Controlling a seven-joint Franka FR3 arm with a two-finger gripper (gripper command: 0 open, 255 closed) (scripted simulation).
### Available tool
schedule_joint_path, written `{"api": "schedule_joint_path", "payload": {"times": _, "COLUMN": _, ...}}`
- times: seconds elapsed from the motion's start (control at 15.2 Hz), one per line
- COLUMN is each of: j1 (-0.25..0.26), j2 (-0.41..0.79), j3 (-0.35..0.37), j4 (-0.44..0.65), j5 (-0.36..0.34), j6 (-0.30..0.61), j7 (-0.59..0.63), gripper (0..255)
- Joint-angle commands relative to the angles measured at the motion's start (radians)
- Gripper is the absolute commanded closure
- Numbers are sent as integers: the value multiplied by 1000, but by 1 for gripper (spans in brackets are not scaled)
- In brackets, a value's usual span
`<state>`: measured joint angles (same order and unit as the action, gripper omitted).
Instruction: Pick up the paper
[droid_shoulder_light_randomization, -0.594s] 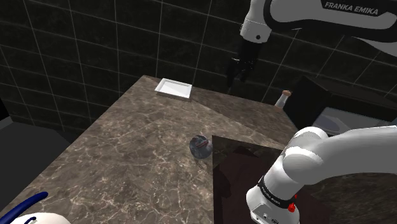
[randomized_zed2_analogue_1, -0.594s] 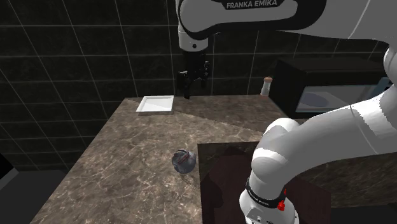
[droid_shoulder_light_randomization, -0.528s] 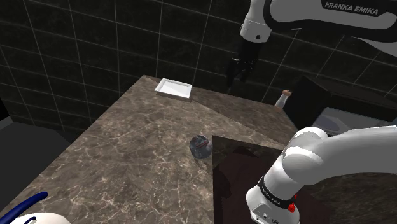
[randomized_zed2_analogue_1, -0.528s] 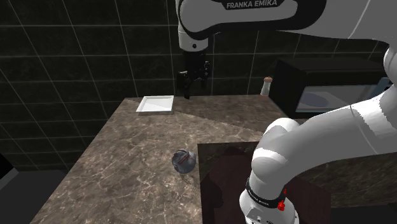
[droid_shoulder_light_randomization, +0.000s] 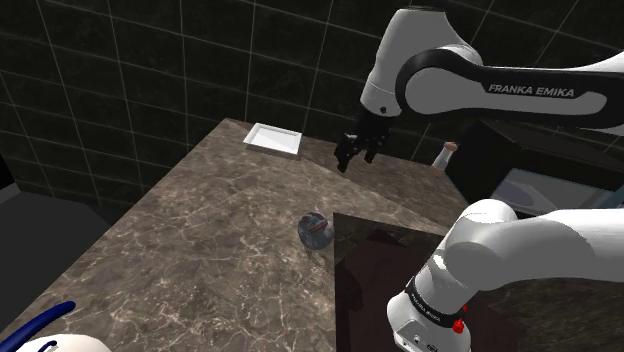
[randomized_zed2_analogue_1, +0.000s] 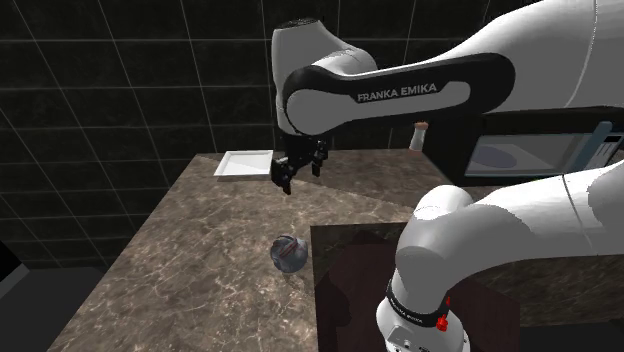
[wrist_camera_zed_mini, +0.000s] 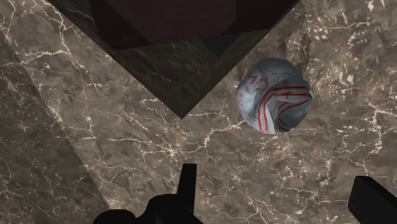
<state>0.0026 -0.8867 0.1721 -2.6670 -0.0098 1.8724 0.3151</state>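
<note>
Shoulder view: the gripper (droid_shoulder_light_randomization: 350, 160) hangs in the air over the brown marble counter (droid_shoulder_light_randomization: 200, 230), with its fingertips pointing down and clear of the surface. The paper (droid_shoulder_light_randomization: 316, 229) is a crumpled ball sitting on the counter, well apart from the fingertips. It's on the camera's side of them, right at the corner of the dark stand (droid_shoulder_light_randomization: 385, 265). A white tray (droid_shoulder_light_randomization: 275, 139) lies beyond the fingers by the black tiled wall (droid_shoulder_light_randomization: 120, 70). A small bottle (droid_shoulder_light_randomization: 447, 152) stands off to the other side of the gripper.

Second exterior view: here the gripper (randomized_zed2_analogue_1: 287, 180) floats near the tray (randomized_zed2_analogue_1: 245, 163). The paper (randomized_zed2_analogue_1: 289, 253) sits pretty much straight under the fingertips in this picture, not touching them, and snug beside the stand (randomized_zed2_analogue_1: 400, 270).

Wrist view: the two black fingers (wrist_camera_zed_mini: 188, 184) are spread wide apart with nothing pinched between them. The paper (wrist_camera_zed_mini: 275, 95) is whitish-grey with red stripes. It lies on the counter (wrist_camera_zed_mini: 95, 127) ahead of the gap between the fingers, untouched. The stand's dark corner (wrist_camera_zed_mini: 184, 38) pokes in just beside it.
</note>
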Motion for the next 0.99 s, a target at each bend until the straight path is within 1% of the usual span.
{"api": "schedule_joint_path", "payload": {"times": 0.0, "j1": 5, "j2": -26, "j3": 41, "j4": -76, "j5": 17, "j6": 68, "j7": 65, "gripper": 0}}
{"api": "schedule_joint_path", "payload": {"times": 0.26, "j1": 14, "j2": -12, "j3": 142, "j4": -195, "j5": 54, "j6": 226, "j7": 204, "gripper": 0}}
{"api": "schedule_joint_path", "payload": {"times": 0.46, "j1": 14, "j2": 40, "j3": 233, "j4": -261, "j5": 80, "j6": 361, "j7": 319, "gripper": 0}}
{"api": "schedule_joint_path", "payload": {"times": 0.59, "j1": 3, "j2": 98, "j3": 302, "j4": -293, "j5": 91, "j6": 460, "j7": 403, "gripper": 0}}
{"api": "schedule_joint_path", "payload": {"times": 0.73, "j1": -25, "j2": 173, "j3": 381, "j4": -313, "j5": 91, "j6": 564, "j7": 496, "gripper": 0}}
{"api": "schedule_joint_path", "payload": {"times": 0.79, "j1": -36, "j2": 196, "j3": 405, "j4": -316, "j5": 89, "j6": 593, "j7": 523, "gripper": 0}}
{"api": "schedule_joint_path", "payload": {"times": 0.92, "j1": -49, "j2": 227, "j3": 424, "j4": -327, "j5": 84, "j6": 635, "j7": 537, "gripper": 0}}
